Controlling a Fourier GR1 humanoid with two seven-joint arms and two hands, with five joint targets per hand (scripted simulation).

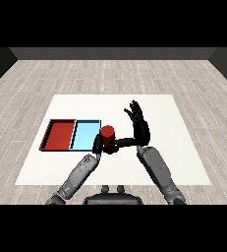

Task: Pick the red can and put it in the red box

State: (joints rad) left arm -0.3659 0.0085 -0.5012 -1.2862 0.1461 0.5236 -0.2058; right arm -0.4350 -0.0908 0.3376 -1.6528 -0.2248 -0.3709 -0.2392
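Two trays lie touching side by side on the white table [184, 162]: the red tray [60, 135] stands left of the blue tray [85, 136], and neither holds anything. Just right of the blue tray, by its near right corner, the left hand [99, 144] curls round the red can [107, 133], which stands upright outside both trays. Right of the can, the right hand [140, 123] is raised with fingers straight and spread, its thumb reaching toward the can.
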